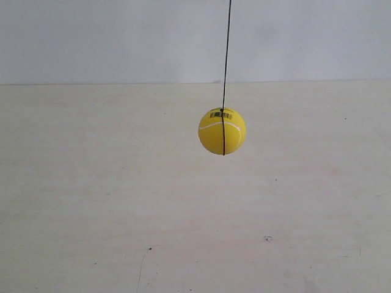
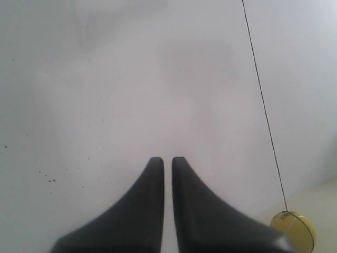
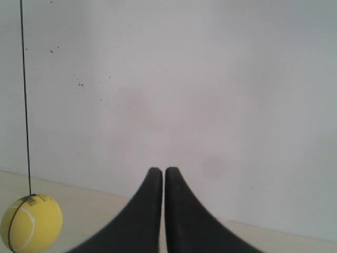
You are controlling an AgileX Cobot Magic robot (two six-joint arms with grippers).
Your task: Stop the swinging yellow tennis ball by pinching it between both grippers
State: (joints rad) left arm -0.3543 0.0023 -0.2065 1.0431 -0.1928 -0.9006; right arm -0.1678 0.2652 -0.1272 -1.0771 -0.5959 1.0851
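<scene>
Round yellow tennis ball (image 1: 222,131) with white curved seam, hanging on thin black string (image 1: 226,49) above pale matte table (image 1: 91,213), left gripper (image 2: 168,159) and right gripper (image 3: 160,169) apart from the ball, smooth tapered black jaws drawn together, holding nothing

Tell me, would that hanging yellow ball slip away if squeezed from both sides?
Probably. The yellow tennis ball is round and hangs on a thin string, so an off-centre push would likely swing it aside. Such thin string suggests it's light.

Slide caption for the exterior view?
Yellow tennis ball hangs on a thin dark string over a pale surface, white wall behind.
</scene>
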